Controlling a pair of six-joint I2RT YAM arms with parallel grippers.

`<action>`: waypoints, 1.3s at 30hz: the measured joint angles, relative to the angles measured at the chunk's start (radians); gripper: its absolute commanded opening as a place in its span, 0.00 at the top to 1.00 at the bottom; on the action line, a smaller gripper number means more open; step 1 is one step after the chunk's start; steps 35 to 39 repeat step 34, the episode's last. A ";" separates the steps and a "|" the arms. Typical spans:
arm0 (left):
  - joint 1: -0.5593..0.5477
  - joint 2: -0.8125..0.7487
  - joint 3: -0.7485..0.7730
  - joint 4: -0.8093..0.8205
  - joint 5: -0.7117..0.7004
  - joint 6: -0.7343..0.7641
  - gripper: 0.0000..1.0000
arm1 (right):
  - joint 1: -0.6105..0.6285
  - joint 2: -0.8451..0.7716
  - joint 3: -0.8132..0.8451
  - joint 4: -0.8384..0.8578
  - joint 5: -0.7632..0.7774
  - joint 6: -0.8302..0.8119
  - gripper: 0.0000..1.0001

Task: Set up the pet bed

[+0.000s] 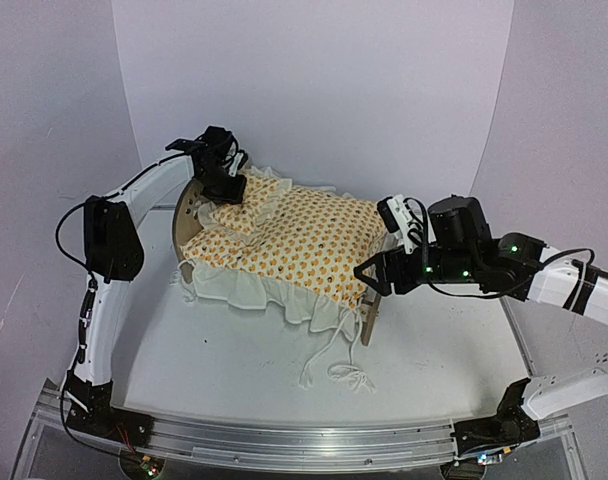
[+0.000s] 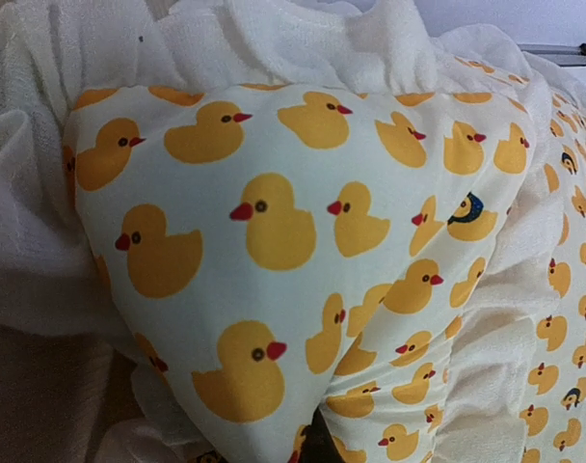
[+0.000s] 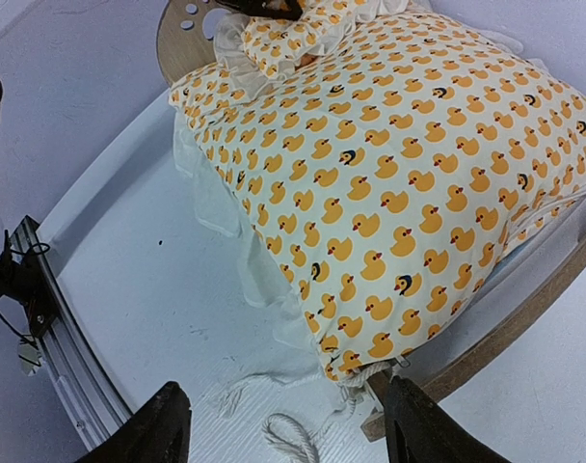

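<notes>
Two pincers work at opposite ends of the small light plywood pet bed point(image 3: 173, 43), which stands on the white tabletop point(image 1: 234, 390) toward its far side. A white-ruffled blanket printed with yellow ducks point(image 1: 304, 240) covers it.

The left pincer point(image 1: 229, 188) is at the rounded headboard end, pressed down onto the small duck-print ruffled pillow point(image 2: 274, 260). Its jaws are together, but whether they pinch any fabric cannot be told, because the pillow fills the left wrist view. The right pincer point(image 3: 288, 434) hovers just off the low footboard end. Its jaws are spread wide with nothing gripped, and the blanket's near corner and the footboard's wooden edge lie just ahead of them.

Bare tabletop runs from the bed's near side to the aluminium rail point(image 1: 284, 435) at the front edge, broken only by a loose white cord point(image 1: 339, 375) trailing from the blanket. Grey backdrop walls close in behind and to the left of the headboard.

The bed's long axis runs diagonally, with the headboard at the far left and the footboard at the near right.
</notes>
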 measured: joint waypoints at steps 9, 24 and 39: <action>0.002 0.001 0.021 -0.021 -0.077 0.003 0.48 | -0.005 0.009 0.024 -0.027 0.075 0.027 0.15; 0.134 -0.677 -0.296 0.237 0.040 -0.008 0.01 | -0.705 0.140 0.221 -0.124 0.169 -0.004 0.02; 0.362 -1.061 -0.907 0.558 0.039 -0.085 0.02 | -0.705 -0.051 0.270 -0.154 0.330 -0.140 0.02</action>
